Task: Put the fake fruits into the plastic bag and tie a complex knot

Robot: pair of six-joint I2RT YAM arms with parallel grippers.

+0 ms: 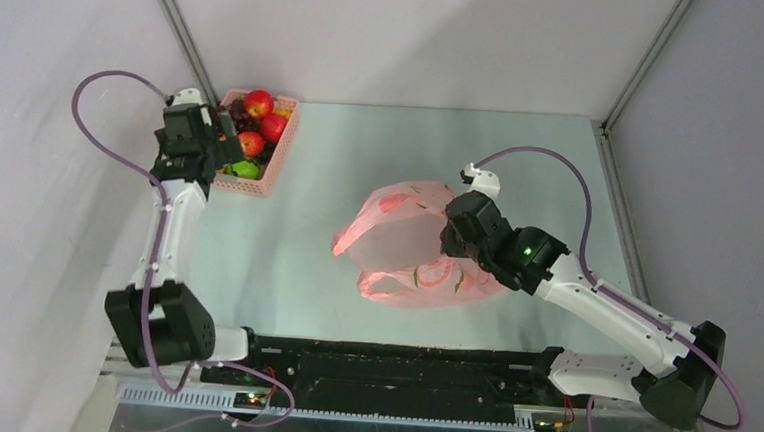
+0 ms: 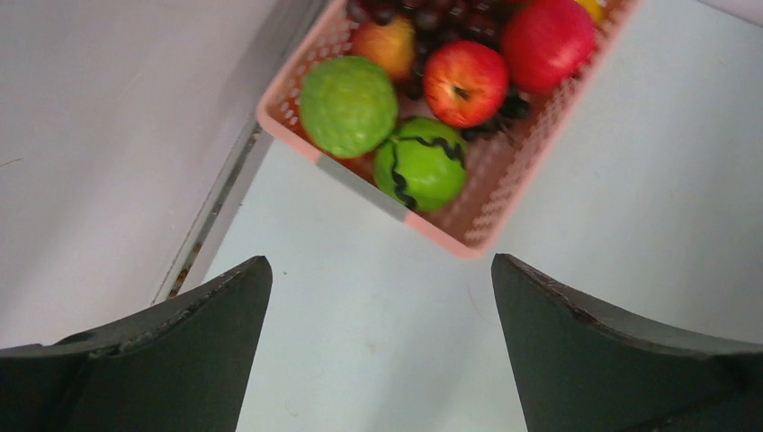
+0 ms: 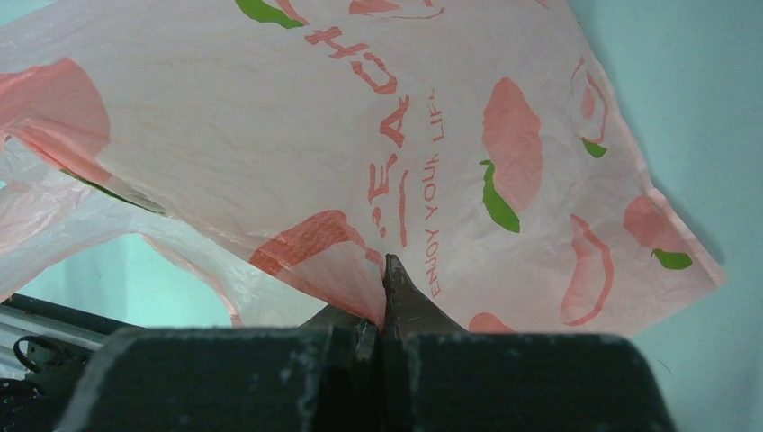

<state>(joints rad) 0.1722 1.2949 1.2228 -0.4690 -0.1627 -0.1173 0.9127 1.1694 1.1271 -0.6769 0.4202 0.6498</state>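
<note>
- Right claw (image 3: 385, 274) is fully closed, pinching a fold of the plastic bag (image 3: 297, 153), which hangs crumpled over the tabletop (image 1: 321, 172), just 3 o'clock of centre.
- Bag judged thin, limp and slippery; take it at the rim or handles.
- Left claw (image 2: 380, 268) is wide open and empty, just short of the basket (image 2: 468, 236) at 11 o'clock.
- Fake fruits (image 2: 465, 83) lie inside: judged light, rigid, glossy; grip across the middle.

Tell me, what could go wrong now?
The fruit sits packed tight in the basket, so the open left gripper might nudge the basket or knock out a neighbour. The right gripper pinches only a thin fold of the bag; it could slip or tear. The bag hangs well away from the basket, so a fruit might drop on the way.
</note>
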